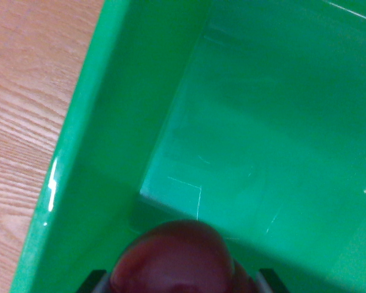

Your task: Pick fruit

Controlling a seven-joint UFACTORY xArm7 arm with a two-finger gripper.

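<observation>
A dark red, rounded fruit (172, 259) fills the bottom middle of the wrist view. It sits between my gripper's (178, 282) two dark fingertips, one showing at the lower left (93, 281) and one at the lower right (269, 282). The gripper is shut on the fruit. Fruit and gripper hang above the inside of a green plastic bin (256, 122), near its left wall and a bottom corner. The lower part of the fruit is hidden below the picture's edge.
The bin's glossy left wall (104, 134) rises steeply to its rim. Beyond the rim, at the wrist view's left, lies a light wooden tabletop (24, 110). The bin's floor shows faint scratches and holds nothing else in view.
</observation>
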